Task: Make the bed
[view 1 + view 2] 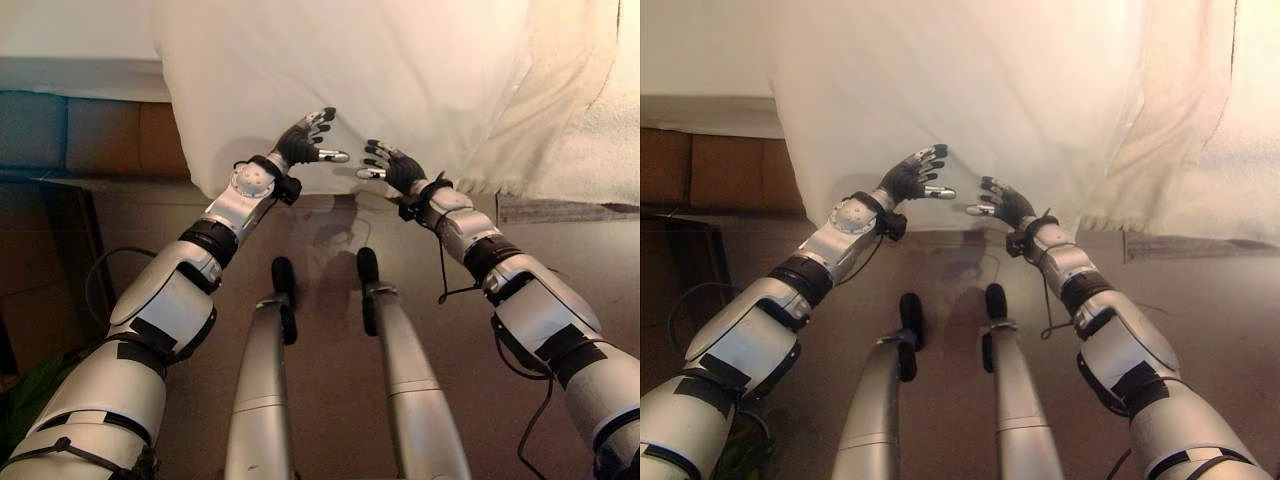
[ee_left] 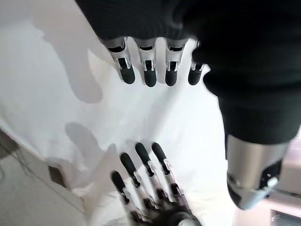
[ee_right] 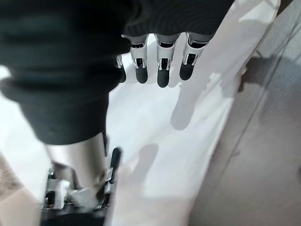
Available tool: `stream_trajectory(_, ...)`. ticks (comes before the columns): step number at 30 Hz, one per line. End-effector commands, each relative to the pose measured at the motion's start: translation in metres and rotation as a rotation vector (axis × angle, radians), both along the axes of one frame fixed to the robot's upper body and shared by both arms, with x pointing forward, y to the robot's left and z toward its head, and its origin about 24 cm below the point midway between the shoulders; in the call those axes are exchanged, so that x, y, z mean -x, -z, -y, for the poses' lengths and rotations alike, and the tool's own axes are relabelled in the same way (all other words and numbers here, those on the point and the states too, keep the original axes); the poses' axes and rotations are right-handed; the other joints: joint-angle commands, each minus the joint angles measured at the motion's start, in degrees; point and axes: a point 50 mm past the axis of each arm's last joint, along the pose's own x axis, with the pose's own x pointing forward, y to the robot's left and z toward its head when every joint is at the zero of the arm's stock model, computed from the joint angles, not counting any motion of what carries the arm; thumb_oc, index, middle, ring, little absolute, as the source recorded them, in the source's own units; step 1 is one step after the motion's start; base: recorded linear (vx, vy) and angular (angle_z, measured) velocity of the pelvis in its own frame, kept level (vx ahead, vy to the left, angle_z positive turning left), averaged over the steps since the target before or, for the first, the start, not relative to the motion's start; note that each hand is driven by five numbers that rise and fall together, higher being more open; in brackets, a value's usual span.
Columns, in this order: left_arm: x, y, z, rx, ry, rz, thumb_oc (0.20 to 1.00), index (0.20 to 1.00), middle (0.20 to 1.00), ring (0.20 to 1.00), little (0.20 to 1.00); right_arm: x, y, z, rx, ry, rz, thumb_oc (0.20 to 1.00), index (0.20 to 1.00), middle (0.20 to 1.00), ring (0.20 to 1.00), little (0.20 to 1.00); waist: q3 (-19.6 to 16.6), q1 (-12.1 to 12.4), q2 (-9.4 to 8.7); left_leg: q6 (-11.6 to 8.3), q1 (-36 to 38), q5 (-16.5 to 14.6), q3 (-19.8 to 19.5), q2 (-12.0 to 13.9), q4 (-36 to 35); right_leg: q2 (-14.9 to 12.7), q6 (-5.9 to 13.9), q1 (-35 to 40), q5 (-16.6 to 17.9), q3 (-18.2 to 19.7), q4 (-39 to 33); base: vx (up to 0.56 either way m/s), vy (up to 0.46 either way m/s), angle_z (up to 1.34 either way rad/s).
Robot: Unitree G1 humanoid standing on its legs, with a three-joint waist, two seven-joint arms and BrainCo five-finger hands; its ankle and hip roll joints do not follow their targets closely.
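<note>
Left eye view shows a white sheet (image 1: 340,80) hanging down over the edge of the bed, its lower hem just above the brown floor (image 1: 330,340). Both arms reach toward that hem. The left robot hand (image 1: 303,140) has its fingers spread wide and straight, dark tips close to the cloth, holding nothing. The right robot hand (image 1: 392,165) sits just beside it, fingers likewise spread and empty. A cream textured blanket (image 1: 600,120) hangs to the right of the sheet
</note>
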Motion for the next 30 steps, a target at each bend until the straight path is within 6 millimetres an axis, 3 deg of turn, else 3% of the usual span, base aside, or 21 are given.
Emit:
stream_trajectory(1, 0.000, -0.040, -0.020, 0.056, -0.135, 0.165, 1.000, 1.000, 1.000, 1.000, 1.000, -0.001, -0.036, 0.006, -0.142, 0.047, 0.129, 1.000, 1.000, 1.000, 1.000, 1.000, -0.86, -0.75, 0.73, -1.83, 1.87, -2.41, 1.08, -0.16, -0.34, -1.70, 2.96, 1.56, -2.29, -0.97, -0.40, 0.02, -0.005, -0.05)
stream_trajectory(5, -0.002, -0.052, -0.031, 0.055, -0.202, 0.174, 1.000, 1.000, 1.000, 1.000, 1.000, -0.002, -0.049, 0.022, -0.183, 0.107, 0.141, 1.000, 1.000, 1.000, 1.000, 1.000, -0.74, -0.95, 0.90, -2.06, 1.07, -2.03, 1.03, -0.40, -0.41, -1.82, 2.83, 1.06, -2.18, -1.09, -0.89, 0.01, -0.001, 0.01)
stream_trajectory(7, -0.003, -0.056, -0.056, 0.093, -0.341, 0.164, 1.000, 1.000, 1.000, 1.000, 1.000, -0.001, -0.061, 0.050, -0.290, 0.242, 0.166, 1.000, 1.000, 1.000, 1.000, 1.000, -0.35, -0.86, 0.98, -2.17, 2.02, -1.89, 1.11, -0.43, -2.04, -1.95, 2.60, 1.95, -2.07, -1.16, -2.32, 0.02, 0.002, 0.04)
stream_trajectory(8, -0.003, -0.056, -0.056, 0.093, -0.341, 0.164, 1.000, 1.000, 1.000, 1.000, 1.000, -0.001, -0.062, 0.050, -0.291, 0.242, 0.167, 1.000, 1.000, 1.000, 1.000, 1.000, -0.59, -0.89, 1.00, -2.16, 1.70, -1.61, 1.10, -0.47, -2.20, -1.98, 2.61, 1.63, -1.83, -1.15, -2.46, 0.00, 0.000, 0.00)
stream_trajectory(11, -0.001, -0.058, -0.081, 0.148, -0.446, 0.151, 1.000, 1.000, 1.000, 1.000, 1.000, 0.000, -0.062, 0.069, -0.373, 0.321, 0.158, 1.000, 1.000, 1.000, 1.000, 1.000, -0.10, -0.87, 0.95, -2.35, 3.31, -1.35, 1.08, -0.35, -4.19, -1.98, 2.53, 3.53, -1.73, -0.96, -4.68, 0.01, -0.003, 0.00)
stream_trajectory(13, -0.001, -0.058, -0.081, 0.148, -0.446, 0.152, 1.000, 1.000, 1.000, 1.000, 1.000, 0.000, -0.063, 0.069, -0.373, 0.320, 0.158, 1.000, 1.000, 1.000, 1.000, 1.000, -0.27, -0.90, 0.96, -2.34, 3.08, -1.01, 1.07, -0.41, -4.42, -2.01, 2.54, 3.30, -1.43, -0.95, -4.88, 0.00, 0.000, 0.00)
stream_trajectory(14, 0.001, -0.055, -0.096, 0.202, -0.521, 0.143, 1.000, 1.000, 1.000, 1.000, 1.000, 0.001, -0.061, 0.081, -0.422, 0.380, 0.151, 1.000, 1.000, 1.000, 1.000, 1.000, -0.31, -0.86, 1.05, -2.33, 4.14, -0.82, 0.87, -0.45, -5.99, -2.02, 2.57, 4.36, -1.11, -0.76, -6.27, 0.00, 0.000, 0.00)
stream_trajectory(18, 0.003, -0.050, -0.112, 0.242, -0.600, 0.149, 1.000, 1.000, 1.000, 1.000, 1.000, 0.004, -0.057, 0.097, -0.434, 0.453, 0.151, 1.000, 1.000, 1.000, 1.000, 1.000, 0.28, -0.82, 1.30, -2.63, 5.83, 0.36, 1.03, -0.79, -8.61, -2.33, 2.89, 5.97, 0.29, -0.60, -8.82, 0.00, -0.007, 0.03)
stream_trajectory(19, 0.009, -0.030, -0.140, 0.334, -0.717, 0.117, 1.000, 1.000, 1.000, 1.000, 1.000, 0.008, -0.040, 0.118, -0.435, 0.557, 0.113, 1.000, 1.000, 1.000, 1.000, 1.000, 1.18, -0.65, 1.45, -2.95, 8.49, 1.27, 1.44, -0.72, -11.88, -2.41, 2.99, 8.42, 1.02, -0.92, -11.90, -0.01, -0.020, 0.09)
stream_trajectory(20, 0.009, -0.030, -0.140, 0.334, -0.717, 0.117, 1.000, 1.000, 1.000, 1.000, 1.000, 0.008, -0.040, 0.118, -0.435, 0.557, 0.113, 1.000, 1.000, 1.000, 1.000, 1.000, 1.09, -0.72, 1.47, -2.94, 8.40, 1.64, 1.44, -0.77, -12.14, -2.45, 3.00, 8.34, 1.35, -0.91, -12.15, -0.02, -0.030, 0.06)
stream_trajectory(22, 0.014, -0.009, -0.158, 0.400, -0.793, 0.078, 1.000, 1.000, 1.000, 1.000, 1.000, 0.012, -0.025, 0.132, -0.421, 0.623, 0.079, 1.000, 1.000, 1.000, 1.000, 1.000, 1.39, -0.63, 1.49, -2.89, 10.23, 1.91, 1.43, -0.80, -14.08, -2.34, 3.00, 9.92, 1.52, -0.84, -13.42, 0.00, -0.010, 0.02)
stream_trajectory(24, 0.014, -0.009, -0.159, 0.400, -0.794, 0.077, 1.000, 1.000, 1.000, 1.000, 1.000, 0.012, -0.024, 0.132, -0.420, 0.623, 0.078, 1.000, 1.000, 1.000, 1.000, 1.000, 1.22, -0.73, 1.50, -2.87, 10.19, 2.38, 1.45, -0.87, -14.51, -2.41, 3.02, 9.84, 1.91, -0.81, -13.75, 0.00, 0.000, 0.00)
stream_trajectory(26, 0.029, 0.060, -0.186, 0.536, -0.923, -0.071, 1.000, 1.000, 1.000, 1.000, 1.000, 0.026, 0.035, 0.157, -0.420, 0.732, -0.049, 1.000, 1.000, 1.000, 1.000, 1.000, 1.13, -0.26, 1.76, -3.41, 16.70, 4.75, 1.73, -1.09, -21.60, -2.44, 3.49, 16.82, 3.91, -1.49, -20.58, 0.00, 0.000, 0.00)
stream_trajectory(27, 0.029, 0.061, -0.186, 0.536, -0.924, -0.073, 1.000, 1.000, 1.000, 1.000, 1.000, 0.026, 0.036, 0.157, -0.418, 0.732, -0.050, 1.000, 1.000, 1.000, 1.000, 1.000, 1.12, -0.34, 1.76, -3.40, 16.91, 5.18, 1.74, -1.14, -22.03, -2.49, 3.50, 17.01, 4.27, -1.48, -20.95, 0.01, -0.031, 0.00)
stream_trajectory(28, 0.034, 0.089, -0.187, 0.525, -0.941, -0.140, 1.000, 1.000, 1.000, 1.000, 1.000, 0.034, 0.066, 0.163, -0.407, 0.759, -0.119, 1.000, 1.000, 1.000, 1.000, 1.000, 0.31, -0.31, 1.85, -3.24, 19.59, 5.82, 1.49, -1.45, -24.18, -2.62, 3.57, 19.86, 4.50, -1.62, -22.96, 0.02, -0.034, 0.00)
stream_trajectory(30, 0.042, 0.126, -0.181, 0.513, -0.942, -0.220, 1.000, 1.000, 1.000, 1.000, 1.000, 0.050, 0.106, 0.171, -0.436, 0.803, -0.209, 1.000, 1.000, 1.000, 1.000, 1.000, -0.81, -0.13, 1.77, -2.98, 24.40, 6.70, 0.93, -1.79, -27.45, -2.68, 3.49, 24.65, 4.74, -2.00, -25.47, 0.05, -0.041, 0.04)
